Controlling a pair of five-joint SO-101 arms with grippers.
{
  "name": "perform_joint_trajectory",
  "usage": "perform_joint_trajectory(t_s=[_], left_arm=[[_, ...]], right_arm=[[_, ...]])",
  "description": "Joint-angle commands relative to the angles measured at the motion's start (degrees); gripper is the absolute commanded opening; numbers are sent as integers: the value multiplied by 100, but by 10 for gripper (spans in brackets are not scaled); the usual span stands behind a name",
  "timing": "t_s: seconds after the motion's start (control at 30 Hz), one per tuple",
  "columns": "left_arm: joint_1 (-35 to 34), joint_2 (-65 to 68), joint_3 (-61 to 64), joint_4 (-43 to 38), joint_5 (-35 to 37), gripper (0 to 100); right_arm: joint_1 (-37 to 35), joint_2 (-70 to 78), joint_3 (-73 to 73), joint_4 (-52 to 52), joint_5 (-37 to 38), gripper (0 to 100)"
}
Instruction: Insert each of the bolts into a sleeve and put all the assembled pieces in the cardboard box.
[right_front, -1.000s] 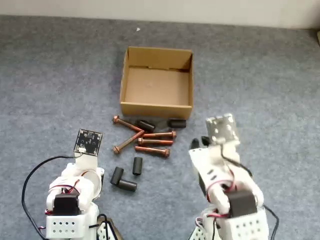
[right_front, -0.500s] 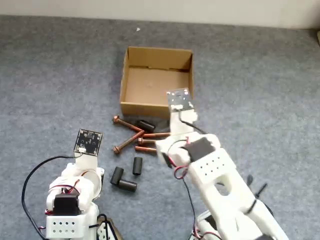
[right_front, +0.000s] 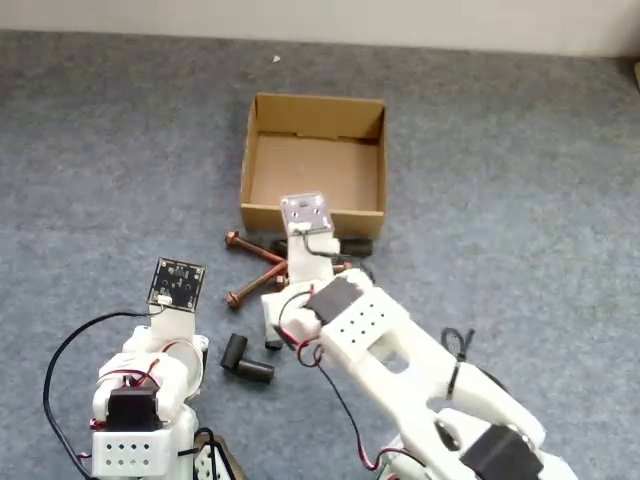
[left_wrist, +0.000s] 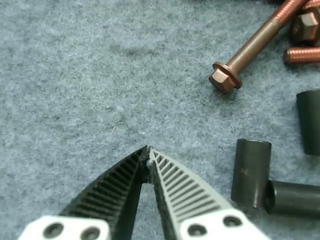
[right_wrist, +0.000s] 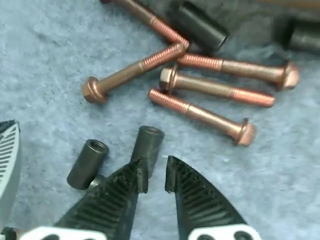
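A: R gripper (right_wrist: 155, 175)?
B: Jaws were slightly apart, nothing between, tips at a sleeve (right_wrist: 147, 144) end; bolts (right_wrist: 202, 114) crowded just beyond.
A: L gripper (left_wrist: 148, 155)?
B: Jaws closed, bare carpet (left_wrist: 75, 75) ahead. Cardboard box (right_front: 355, 220) sat just past the pile.

Copper bolts (right_wrist: 200, 112) lie loose among black sleeves (right_wrist: 148, 143) before the open cardboard box (right_front: 313, 218); seemingly five each.

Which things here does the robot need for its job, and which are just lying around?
For the job: the copper bolts, the black sleeves, the cardboard box, the right gripper, the left gripper.

Just lying about: the grey carpet, a tiny pale speck on the far side of the box.
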Motion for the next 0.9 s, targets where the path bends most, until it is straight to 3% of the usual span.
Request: perform_joint_trajectory(t_s=[0.0,0.23,0.37,0.87], left_arm=[[-48,-40,110,-9,-26,7],[-48,-40,110,-9,-26,7],[-48,-40,110,-9,-26,7],[-48,-40,110,-9,-26,7]], right_arm=[[-286,145,-224,-110,-308,74],[-365,453,-453,-119,-589,77],[-374,840,-655,-110,-809,132],[-523,1921,-716,-681,-818,135]])
